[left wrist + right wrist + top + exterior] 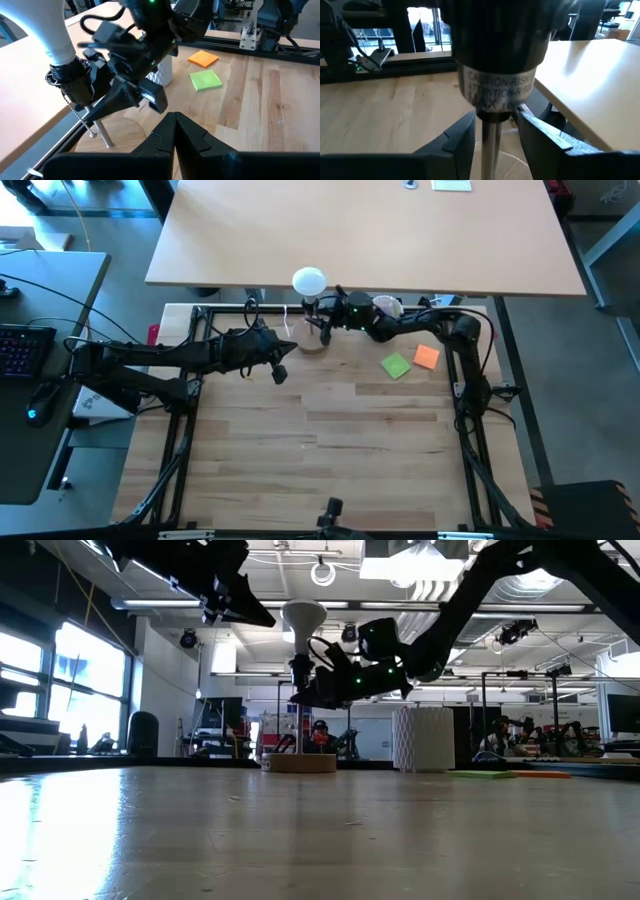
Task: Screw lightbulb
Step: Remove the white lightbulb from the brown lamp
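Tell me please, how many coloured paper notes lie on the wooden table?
2. The green note lies on the table's far right part, and the orange note lies just beside it, nearer the right arm. More could be hidden under the arms.

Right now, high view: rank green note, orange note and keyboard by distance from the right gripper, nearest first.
From the right gripper, at the lamp stand by the table's far edge:
1. Green note, on the table toward the right arm's side.
2. Orange note, just beyond the green one, same side.
3. Keyboard, off the table, far past the left arm.
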